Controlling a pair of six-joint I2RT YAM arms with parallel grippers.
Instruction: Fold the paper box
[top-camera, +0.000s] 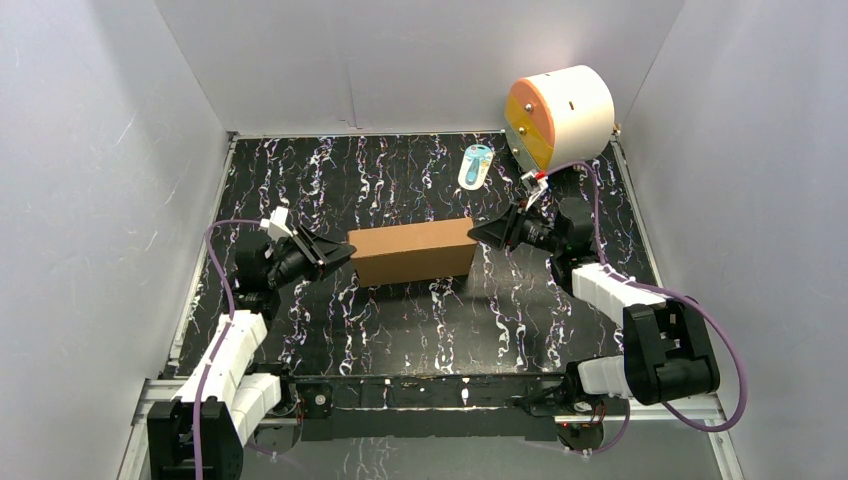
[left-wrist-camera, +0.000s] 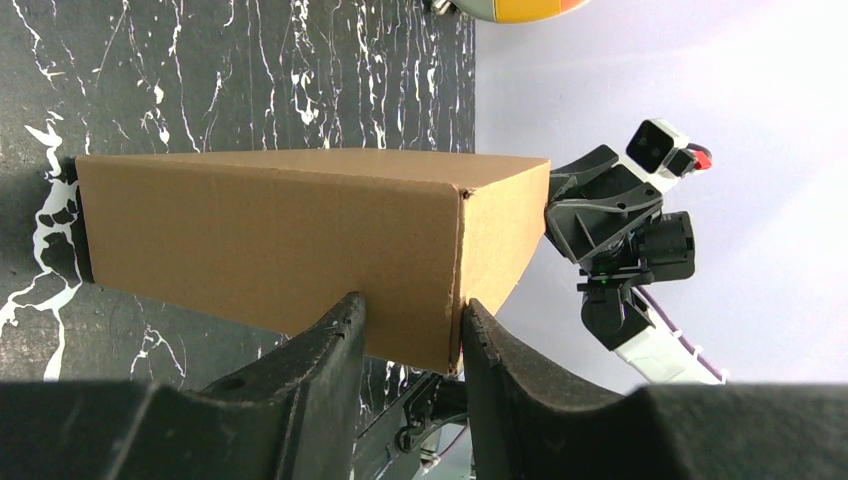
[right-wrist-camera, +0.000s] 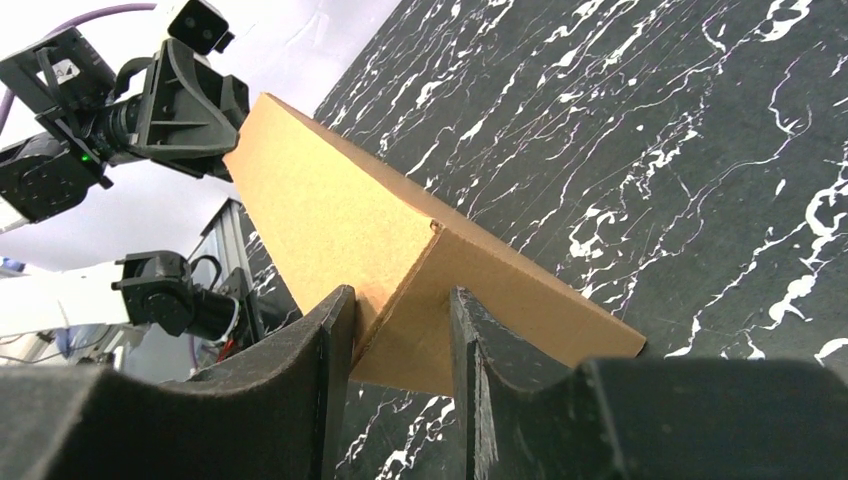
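Note:
The paper box (top-camera: 412, 250) is a closed brown cardboard box held lengthwise over the middle of the black marbled table. My left gripper (top-camera: 348, 252) meets its left end and my right gripper (top-camera: 476, 233) meets its right end. In the left wrist view the box (left-wrist-camera: 270, 235) runs away from my left gripper (left-wrist-camera: 410, 305), whose two fingers clasp its near corner. In the right wrist view the box (right-wrist-camera: 340, 215) sits the same way in my right gripper (right-wrist-camera: 400, 292), both fingers touching cardboard. I cannot tell whether the box rests on the table or hangs just above it.
A white-and-orange cylinder (top-camera: 558, 115) stands at the back right corner. A small blue-and-white packet (top-camera: 476, 165) lies just left of it. White walls close in the table on three sides, and a metal rail (top-camera: 430, 390) runs along the near edge.

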